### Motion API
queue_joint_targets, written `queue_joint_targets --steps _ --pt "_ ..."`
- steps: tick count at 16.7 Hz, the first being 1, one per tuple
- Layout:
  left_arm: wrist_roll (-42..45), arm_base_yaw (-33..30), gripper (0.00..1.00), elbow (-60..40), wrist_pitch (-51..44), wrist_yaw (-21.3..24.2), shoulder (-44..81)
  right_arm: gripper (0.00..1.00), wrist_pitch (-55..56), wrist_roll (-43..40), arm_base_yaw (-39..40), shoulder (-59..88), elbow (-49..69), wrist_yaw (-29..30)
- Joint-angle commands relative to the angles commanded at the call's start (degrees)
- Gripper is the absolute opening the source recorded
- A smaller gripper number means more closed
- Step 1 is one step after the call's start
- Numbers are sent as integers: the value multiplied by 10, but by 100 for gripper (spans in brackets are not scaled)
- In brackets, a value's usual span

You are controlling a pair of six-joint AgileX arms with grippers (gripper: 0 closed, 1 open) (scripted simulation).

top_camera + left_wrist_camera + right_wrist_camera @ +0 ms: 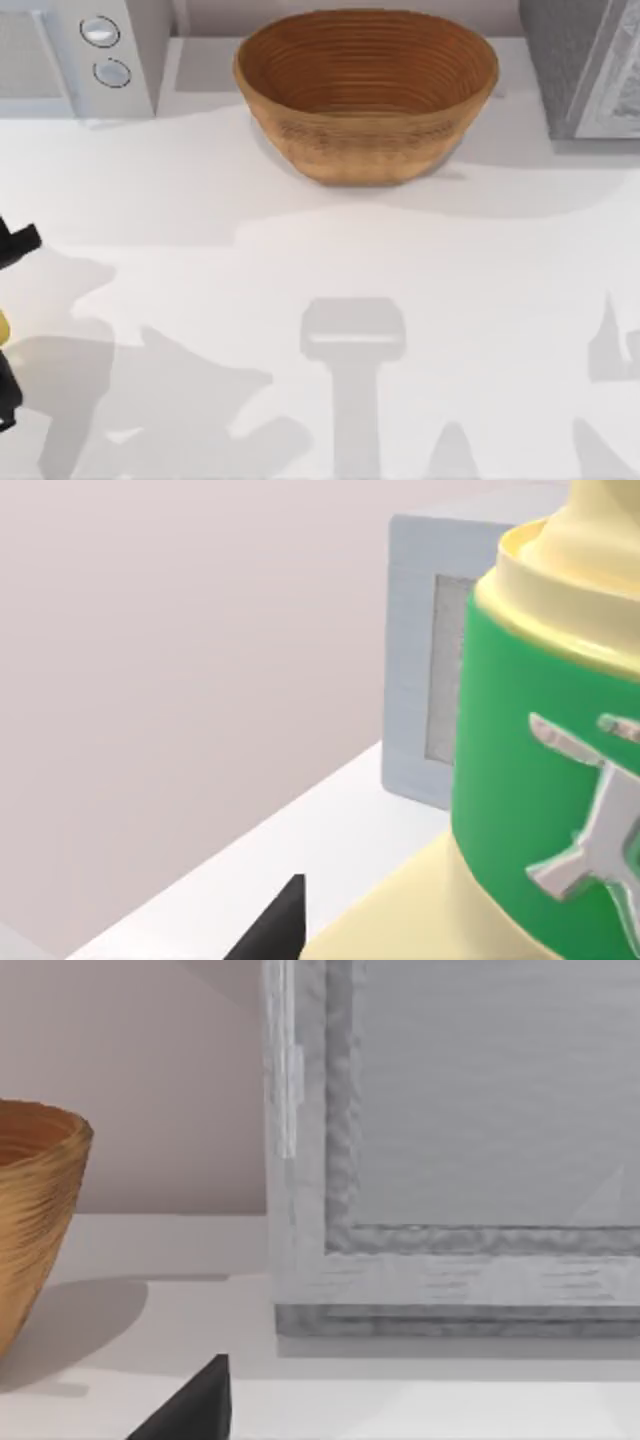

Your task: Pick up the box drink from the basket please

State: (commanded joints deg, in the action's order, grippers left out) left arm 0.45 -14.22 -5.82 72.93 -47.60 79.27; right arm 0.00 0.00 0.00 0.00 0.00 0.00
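Note:
The basket (366,92) of brown woven rings stands at the back middle of the table, and its inside is bare. The box drink (540,780) looms close in the left wrist view, cream-yellow with a green band and silver print. A sliver of the same yellow (2,327) shows at the top view's left edge. My left gripper (5,345) is shut on it there, far left of the basket and clear of it. One dark fingertip (272,930) lies beside the carton. A dark part of my right gripper (190,1408) points toward the basket's side (35,1220) and a grey appliance.
A white microwave with two knobs (80,50) stands at the back left. A grey appliance (590,70) fills the back right corner, close beside the basket. The white tabletop (400,260) in front of the basket is open, crossed by arm shadows.

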Motion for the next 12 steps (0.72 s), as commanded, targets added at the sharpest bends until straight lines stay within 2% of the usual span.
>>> queue_joint_targets --steps 6,12 --pt "0 0 98 0 0 0 0 100 0 0 0 0 0 0" --pt "0 0 100 0 0 0 0 100 0 0 0 0 0 0"
